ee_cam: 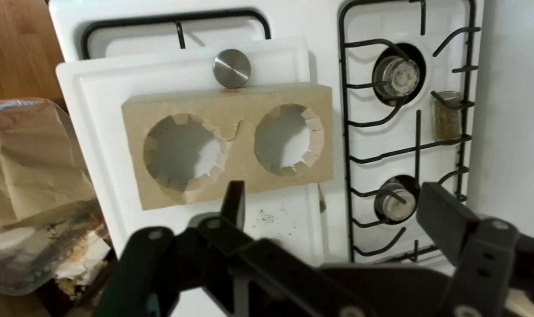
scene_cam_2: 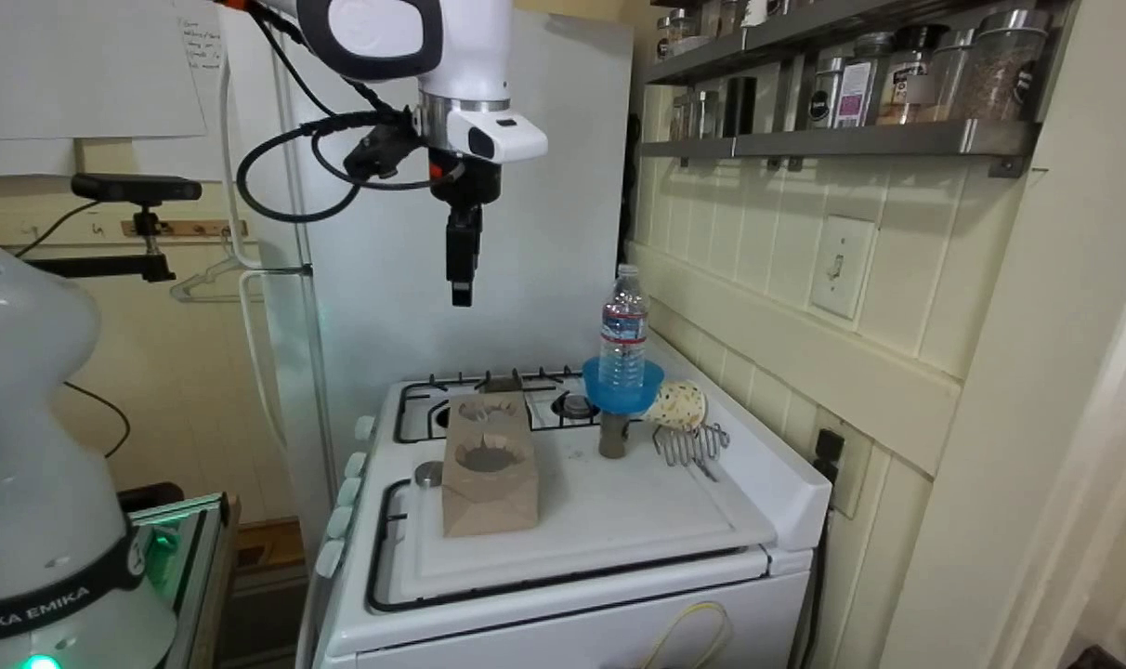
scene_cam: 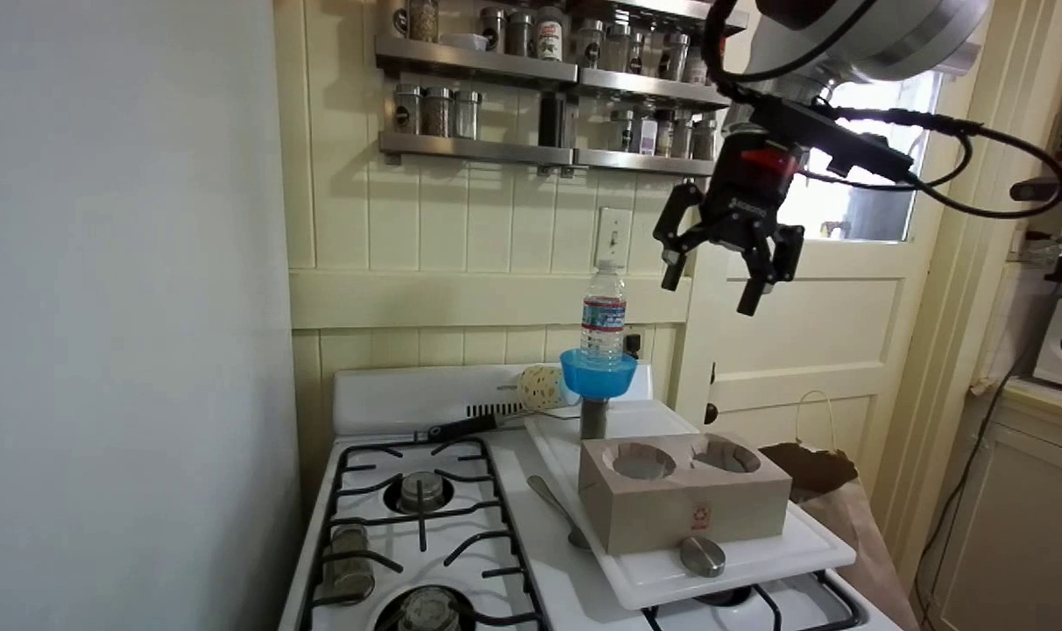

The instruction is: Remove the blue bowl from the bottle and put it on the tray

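Observation:
The blue bowl (scene_cam: 598, 380) rests on a dark slim jar (scene_cam: 593, 419). The clear bottle (scene_cam: 603, 315) stands upright inside the bowl. Both also show in an exterior view, bowl (scene_cam_2: 623, 395) and bottle (scene_cam_2: 624, 330). A beige block with two hollows (scene_cam: 654, 517) sits on the tray, a white board, and shows in the wrist view (ee_cam: 238, 171); both hollows hold nothing. My gripper (scene_cam: 711, 285) is open and empty, high above the stove and apart from the bottle, also in an exterior view (scene_cam_2: 462, 295) and the wrist view (ee_cam: 333, 198). Bowl and bottle are not seen in the wrist view.
A round metal knob (scene_cam: 703, 556) stands against the block's front. A speckled cup (scene_cam: 541, 387) and a black-handled utensil (scene_cam: 463, 427) lie behind. A spoon (scene_cam: 555, 508) lies beside the board. Burner grates (scene_cam: 421, 517), a wall with shelves (scene_cam: 478, 149) and a fridge (scene_cam_2: 544, 186) bound the space.

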Controlling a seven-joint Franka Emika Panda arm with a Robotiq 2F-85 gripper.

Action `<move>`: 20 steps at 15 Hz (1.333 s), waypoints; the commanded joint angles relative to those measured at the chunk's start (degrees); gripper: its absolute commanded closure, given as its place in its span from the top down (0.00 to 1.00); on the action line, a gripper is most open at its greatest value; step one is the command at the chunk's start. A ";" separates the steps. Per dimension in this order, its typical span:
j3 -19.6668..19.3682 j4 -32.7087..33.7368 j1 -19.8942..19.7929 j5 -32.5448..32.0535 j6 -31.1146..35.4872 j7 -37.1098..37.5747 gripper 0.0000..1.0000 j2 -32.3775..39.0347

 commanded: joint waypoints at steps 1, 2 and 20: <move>-2.33 -6.23 -3.73 0.62 4.45 -0.31 1.00 -1.78; -3.44 -7.12 -4.48 0.62 6.47 -2.02 1.00 -1.24; -20.98 3.50 -4.45 10.42 4.21 -31.73 1.00 9.27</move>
